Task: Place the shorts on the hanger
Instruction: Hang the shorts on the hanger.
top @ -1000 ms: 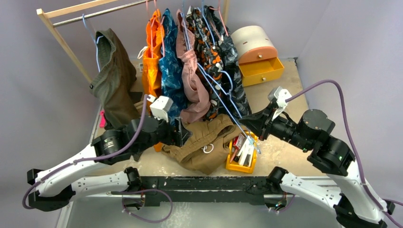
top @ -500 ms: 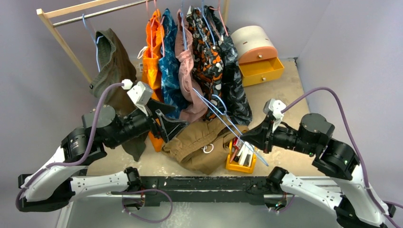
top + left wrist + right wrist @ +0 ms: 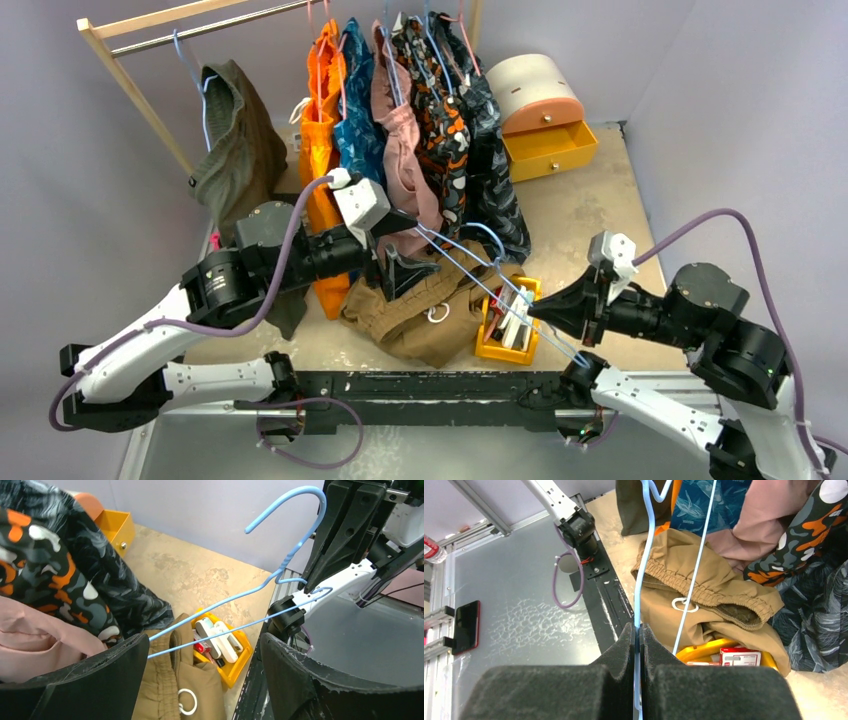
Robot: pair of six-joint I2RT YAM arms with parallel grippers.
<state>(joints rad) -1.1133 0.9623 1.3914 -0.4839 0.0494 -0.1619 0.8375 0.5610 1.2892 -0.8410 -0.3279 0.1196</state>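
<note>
Shorts (image 3: 430,312): matt tan woven cloth, gathered waistband. Hanger (image 3: 303,536): thin, smooth, light-blue, slight sheen. Worktop (image 3: 585,215): rough, mottled beige. Right pincer (image 3: 637,629) pads (image 3: 616,652): matt black, grainy. Left pincer (image 3: 205,642) fingers (image 3: 90,685): scuffed black plastic. Yellow bin (image 3: 488,350): glossy plastic. Rack (image 3: 130,92): bare pale wood.

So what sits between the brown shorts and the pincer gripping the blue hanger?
A yellow bin of small boxes, between shorts and right pincer in the top view.
</note>
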